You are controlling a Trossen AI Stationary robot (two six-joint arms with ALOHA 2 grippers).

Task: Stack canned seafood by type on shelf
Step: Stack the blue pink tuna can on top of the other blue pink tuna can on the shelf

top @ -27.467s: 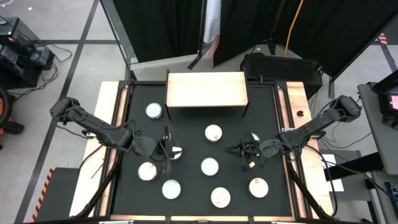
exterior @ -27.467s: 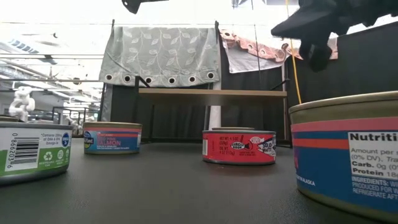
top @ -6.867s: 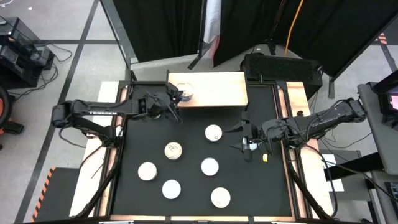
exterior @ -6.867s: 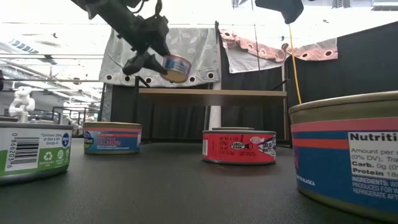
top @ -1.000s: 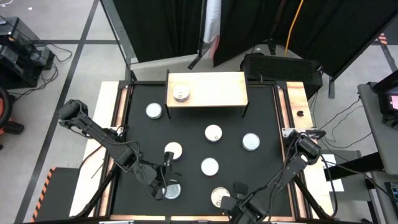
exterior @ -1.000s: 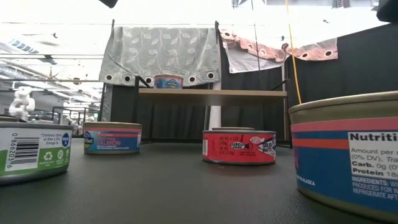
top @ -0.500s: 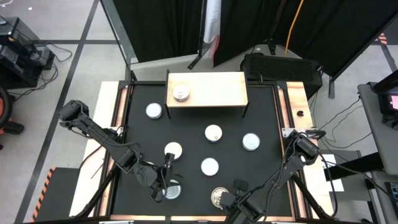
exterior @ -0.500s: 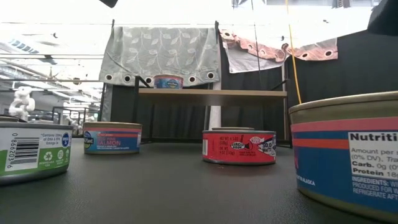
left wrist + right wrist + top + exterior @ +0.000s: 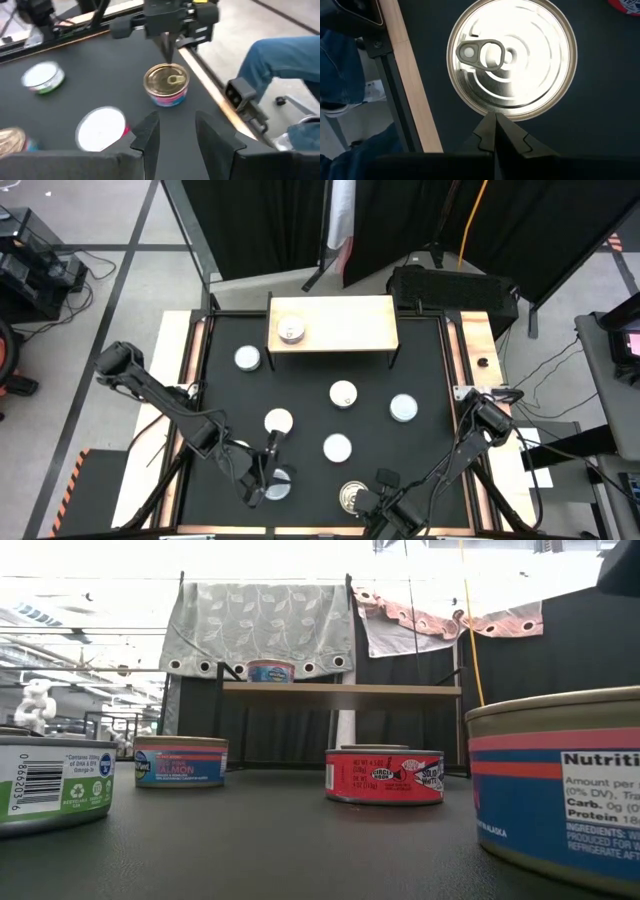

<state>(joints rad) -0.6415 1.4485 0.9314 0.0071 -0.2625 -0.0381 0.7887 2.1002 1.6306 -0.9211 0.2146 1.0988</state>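
The shelf point(image 9: 340, 323) stands at the table's far edge and bears one blue-labelled tin point(image 9: 291, 331) point(image 9: 271, 671). Several white-lidded tins sit on the black mat, among them one at mid-table point(image 9: 343, 393). My left gripper point(image 9: 265, 475) point(image 9: 175, 117) is open at the near left, beside a white-lidded tin point(image 9: 277, 485) point(image 9: 100, 127), and points at a gold-lidded tin point(image 9: 352, 497) point(image 9: 166, 85) with a blue and pink label. My right gripper point(image 9: 368, 498) point(image 9: 495, 117) is shut. It points down at that tin's rim. My right gripper comes from above with its shut fingertips point(image 9: 167, 55) at the rim point(image 9: 495, 112) of the gold-lidded tin. The tin stands flat on the mat. Whether the tips touch the rim, I cannot tell.
The wooden near edge rail point(image 9: 410, 85) runs close by the gold-lidded tin. A person in blue jeans point(image 9: 280, 55) is just beyond it. The low view has green-white point(image 9: 55, 785), blue point(image 9: 180, 760) and red point(image 9: 385, 777) tins across the mat.
My right gripper has moved a little toward the table's left, up to the gold-lidded tin at the near edge. Some tins have changed places, one of them to the shelf.
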